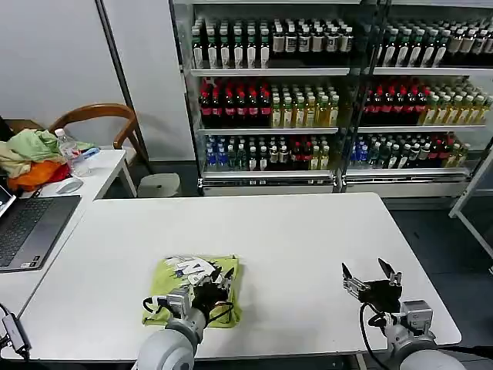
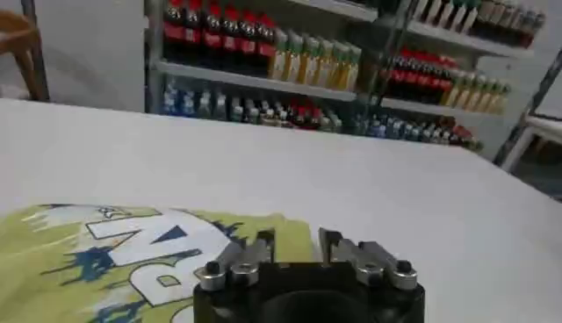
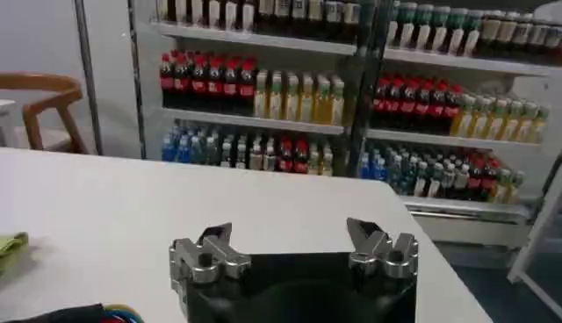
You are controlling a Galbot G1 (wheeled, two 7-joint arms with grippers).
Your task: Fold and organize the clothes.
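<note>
The clothes are one lime yellow-green shirt [image 1: 164, 279], lying folded into a flat square with its white printed graphic [image 1: 189, 267] facing up, near the front edge of the white table [image 1: 308, 231]. My left gripper [image 1: 222, 276] hovers low over the shirt's right half, open with a narrow gap; the left wrist view shows the shirt [image 2: 132, 254] under and between the fingers of that gripper [image 2: 296, 239]. My right gripper [image 1: 364, 270] stands wide open over bare table at the front right, holding nothing [image 3: 288, 230]. A sliver of the shirt [image 3: 7, 249] appears at that view's edge.
A side table on the left carries a laptop [image 1: 31, 227], a mouse [image 1: 69, 186], a water bottle [image 1: 69, 150] and a heap of pale green, beige and orange garments [image 1: 31, 158]. A wooden chair [image 1: 96, 116] and glass drink shelves [image 1: 323, 100] stand behind.
</note>
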